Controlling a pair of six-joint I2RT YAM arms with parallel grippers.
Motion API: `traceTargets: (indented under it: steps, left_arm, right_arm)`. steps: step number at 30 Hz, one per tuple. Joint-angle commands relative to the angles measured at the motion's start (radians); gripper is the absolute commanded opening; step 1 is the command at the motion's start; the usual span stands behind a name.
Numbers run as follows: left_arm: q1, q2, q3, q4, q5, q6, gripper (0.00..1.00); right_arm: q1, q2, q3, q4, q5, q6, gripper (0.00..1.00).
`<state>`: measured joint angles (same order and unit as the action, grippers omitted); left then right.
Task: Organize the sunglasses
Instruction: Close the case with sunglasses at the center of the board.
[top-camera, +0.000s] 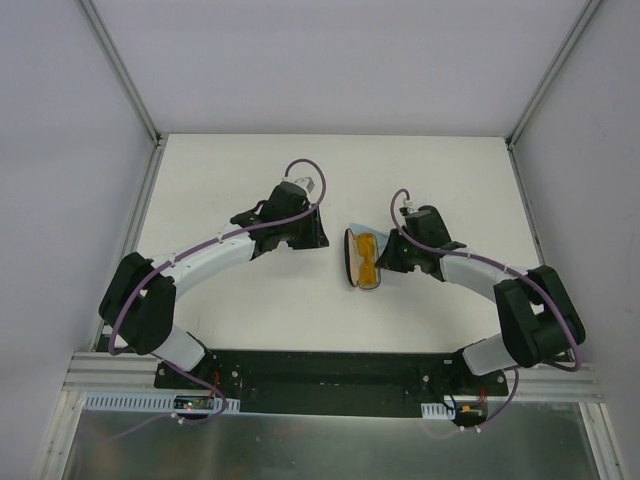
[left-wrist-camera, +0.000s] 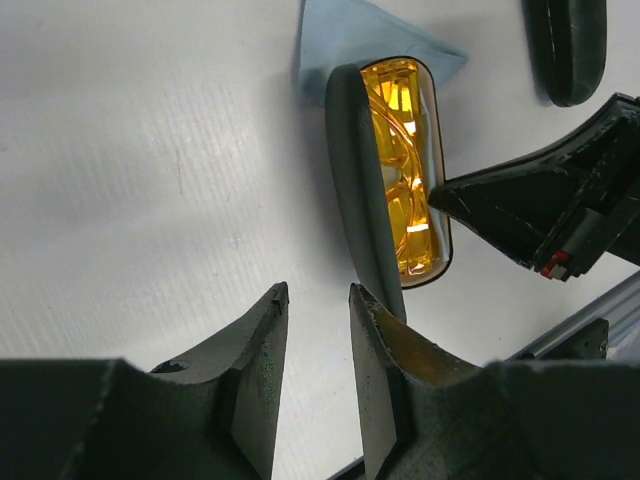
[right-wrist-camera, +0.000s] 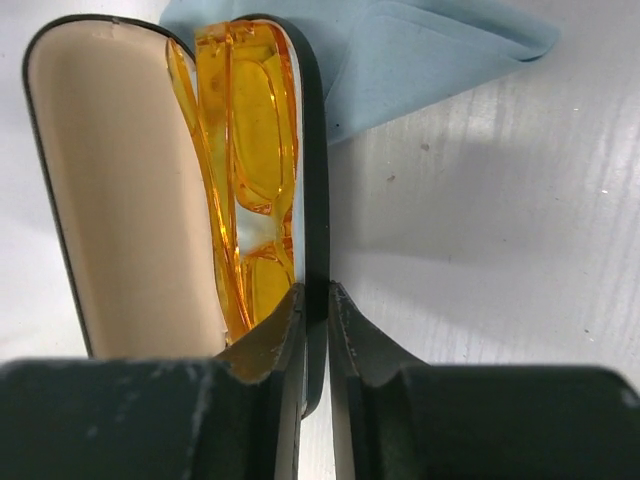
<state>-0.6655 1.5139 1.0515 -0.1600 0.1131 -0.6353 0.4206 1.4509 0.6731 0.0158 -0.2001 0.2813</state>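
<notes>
The translucent orange sunglasses (right-wrist-camera: 250, 140) lie folded inside an open black case (right-wrist-camera: 315, 180) with a cream lining, near the table's middle (top-camera: 368, 258). My right gripper (right-wrist-camera: 315, 290) is shut on the case's right wall, one finger inside beside the sunglasses (left-wrist-camera: 400, 180) and one outside. The case's lid (right-wrist-camera: 110, 180) stands open to the left. My left gripper (left-wrist-camera: 318, 292) hovers left of the case (left-wrist-camera: 355, 190), open, with only bare table between its fingers. In the top view the left gripper (top-camera: 318, 232) and right gripper (top-camera: 385, 258) flank the case (top-camera: 352, 250).
A light-blue cloth (right-wrist-camera: 420, 60) lies partly under the case's far end (left-wrist-camera: 340, 40). White walls with metal posts close in the white table (top-camera: 230, 170).
</notes>
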Motion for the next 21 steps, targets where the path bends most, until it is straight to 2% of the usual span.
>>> traceTargets:
  steps: [1, 5, 9, 15, 19, 21]
  left_arm:
    - [0.009, 0.003, -0.037, 0.091, 0.097, 0.031, 0.30]
    - [0.010, -0.003, -0.105, 0.157, 0.151, 0.010, 0.31]
    - [0.023, -0.014, -0.206, 0.342, 0.236, -0.056, 0.45]
    - [0.052, 0.026, -0.309, 0.574, 0.342, -0.170, 0.54]
    - [0.060, 0.086, -0.369, 0.770, 0.398, -0.250, 0.79]
    - [0.063, 0.112, -0.387, 0.845, 0.407, -0.285, 0.82]
  right_arm:
    - [-0.002, 0.037, -0.009, 0.082, -0.068, 0.027, 0.13]
    - [0.000, 0.066, -0.010, 0.111, -0.099, 0.041, 0.10]
    - [0.000, 0.066, -0.013, 0.118, -0.096, 0.041, 0.07]
    - [0.001, 0.075, -0.012, 0.121, -0.096, 0.036, 0.04]
    - [0.000, 0.085, -0.012, 0.121, -0.094, 0.033, 0.02]
    - [0.001, 0.088, -0.009, 0.116, -0.093, 0.032, 0.02]
